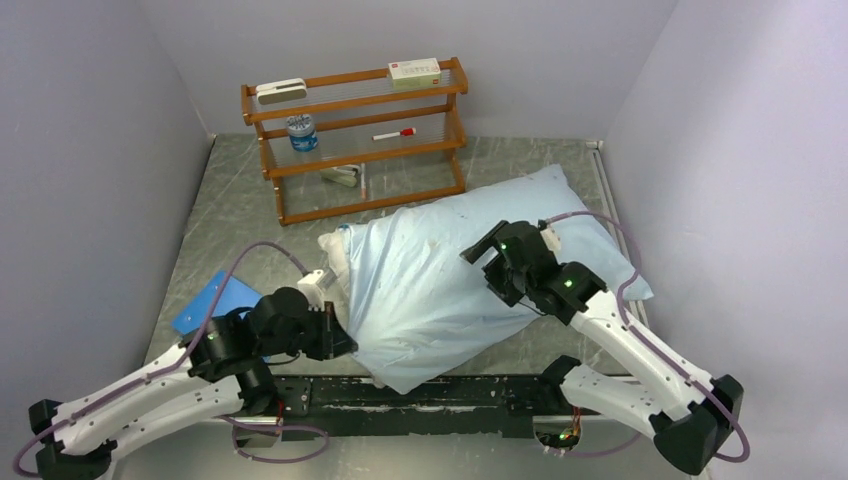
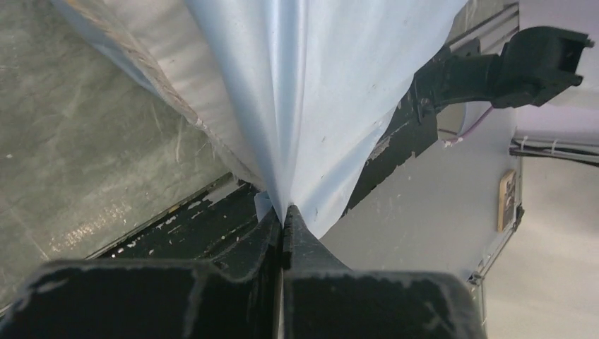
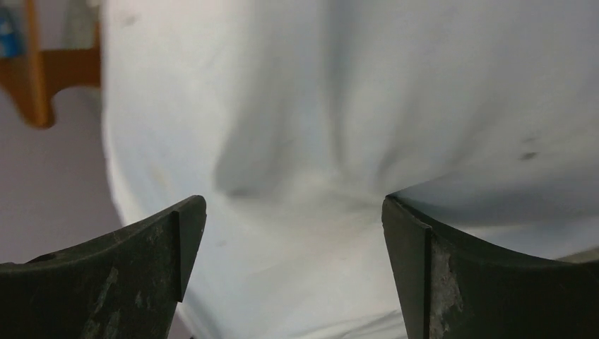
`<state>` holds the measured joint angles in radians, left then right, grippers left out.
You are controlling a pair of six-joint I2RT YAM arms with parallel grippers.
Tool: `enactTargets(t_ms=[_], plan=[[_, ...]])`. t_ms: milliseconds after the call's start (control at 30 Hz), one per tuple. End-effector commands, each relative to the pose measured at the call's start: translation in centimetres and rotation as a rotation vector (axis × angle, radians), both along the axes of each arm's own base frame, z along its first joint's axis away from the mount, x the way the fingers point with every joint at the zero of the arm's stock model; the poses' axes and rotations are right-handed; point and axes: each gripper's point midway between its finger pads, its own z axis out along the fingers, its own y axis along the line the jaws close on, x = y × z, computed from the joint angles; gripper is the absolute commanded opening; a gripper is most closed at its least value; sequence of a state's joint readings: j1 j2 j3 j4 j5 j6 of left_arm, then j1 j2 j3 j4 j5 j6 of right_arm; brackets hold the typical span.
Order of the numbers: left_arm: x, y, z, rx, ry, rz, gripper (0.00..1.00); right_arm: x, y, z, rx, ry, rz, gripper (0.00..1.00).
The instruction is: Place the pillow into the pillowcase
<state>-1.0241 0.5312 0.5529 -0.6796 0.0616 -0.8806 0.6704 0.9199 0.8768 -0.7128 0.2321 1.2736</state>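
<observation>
The light-blue pillowcase lies across the middle of the table with the pillow filling it. A white end of the pillow sticks out at the left opening. My left gripper is shut on the pillowcase's near-left edge; in the left wrist view the jaws pinch a fold of the blue fabric, with the pillow's seamed edge beside it. My right gripper is open and is moving just above the pillowcase; in the right wrist view the fabric dimples between the spread fingers.
A wooden shelf rack stands at the back with a box, a can and a marker. A flat bright-blue rectangle lies at the left under my left arm. A black rail runs along the near edge. Walls close in on both sides.
</observation>
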Motion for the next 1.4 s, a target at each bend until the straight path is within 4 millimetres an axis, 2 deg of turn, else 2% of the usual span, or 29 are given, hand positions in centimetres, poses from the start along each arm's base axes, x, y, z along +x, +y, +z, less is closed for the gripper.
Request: enactTargets(t_ms=[0, 67, 100, 167, 200, 233, 267, 367, 467, 533, 600, 633, 667, 700, 767, 800, 867, 933, 1067, 1133, 1200, 1300, 1367], plan=[[-0.5, 1.0, -0.3, 0.035, 0.056, 0.045, 0.05, 0.0, -2.7, -4.2, -0.082, 0.111, -0.193, 0.98], [-0.6, -0.3, 0.2, 0.002, 0.072, 0.017, 0.06, 1.0, -2.6, -5.0, -0.109, 0.087, -0.197, 0.95], [-0.3, -0.7, 0.4, -0.008, 0.072, 0.022, 0.12, 2.0, -2.6, -4.9, -0.128, 0.048, -0.201, 0.93], [0.5, -1.0, 1.0, -0.012, 0.055, 0.054, 0.33, 3.9, -3.2, -4.6, -0.190, -0.044, -0.203, 0.81], [1.2, -0.9, 1.7, -0.015, 0.033, 0.091, 0.39, 5.1, -3.5, -4.1, -0.205, -0.092, -0.215, 0.63], [2.0, -0.6, 2.5, -0.014, 0.005, 0.128, 0.42, 5.8, -4.4, -4.1, -0.240, -0.107, -0.228, 0.25], [2.8, -0.4, 3.4, -0.013, -0.027, 0.166, 0.45, 6.5, -5.6, -4.4, -0.253, -0.095, -0.267, 0.01], [5.8, 0.9, 6.1, 0.021, -0.143, 0.294, 0.61, 8.9, -8.8, -5.1, -0.256, -0.074, -0.289, 0.00], [8.8, 1.3, 7.7, 0.104, -0.265, 0.349, 0.57, 10.9, -11.8, -5.1, -0.284, -0.081, -0.286, 0.00], [11.1, 0.5, 8.0, 0.155, -0.292, 0.330, 0.56, 12.0, -12.8, -4.4, -0.313, -0.093, -0.265, 0.00], [14.0, -0.1, 6.6, 0.162, -0.209, 0.284, 0.51, 12.6, -12.9, -3.4, -0.336, -0.104, -0.227, 0.00], [15.8, 0.7, 6.1, 0.129, -0.160, 0.304, 0.45, 12.8, -12.2, -2.7, -0.326, -0.118, -0.180, 0.00], [16.5, 0.6, 5.9, 0.082, -0.118, 0.283, 0.43, 12.8, -11.5, -2.0, -0.322, -0.135, -0.127, 0.00], [17.6, 1.3, 5.6, 0.058, -0.106, 0.305, 0.42, 12.7, -11.2, -1.1, -0.324, -0.153, -0.091, 0.11], [19.0, 2.5, 5.4, 0.014, -0.099, 0.344, 0.43, 11.6, -11.1, -0.3, -0.351, -0.151, -0.040, 0.45], [19.6, 3.1, 5.3, -0.004, -0.094, 0.364, 0.45, 11.1, -11.4, 0.2, -0.369, -0.151, -0.034, 0.56], [20.4, 4.1, 4.6, -0.036, -0.068, 0.395, 0.45, 10.4, -11.4, 1.4, -0.400, -0.163, 0.006, 0.63], [20.8, 4.6, 4.0, -0.082, -0.041, 0.394, 0.44, 9.9, -10.8, 3.0, -0.409, -0.184, 0.051, 0.64], [21.5, 5.8, 3.5, -0.107, -0.074, 0.380, 0.48, 9.2, -7.1, 7.1, -0.408, -0.289, 0.151, 0.63], [21.5, 6.5, 2.7, -0.099, -0.067, 0.387, 0.49, 8.7, -3.5, 9.2, -0.379, -0.385, 0.248, 0.61], [21.2, 6.9, 1.8, -0.125, -0.036, 0.383, 0.47, 7.6, 1.1, 11.0, -0.321, -0.474, 0.364, 0.58], [20.5, 7.0, 1.5, -0.180, -0.008, 0.367, 0.46, 6.8, 5.8, 11.9, -0.273, -0.532, 0.467, 0.53], [20.2, 7.0, 1.6, -0.186, -0.018, 0.366, 0.48, 6.0, 8.8, 11.6, -0.257, -0.552, 0.540, 0.51]])
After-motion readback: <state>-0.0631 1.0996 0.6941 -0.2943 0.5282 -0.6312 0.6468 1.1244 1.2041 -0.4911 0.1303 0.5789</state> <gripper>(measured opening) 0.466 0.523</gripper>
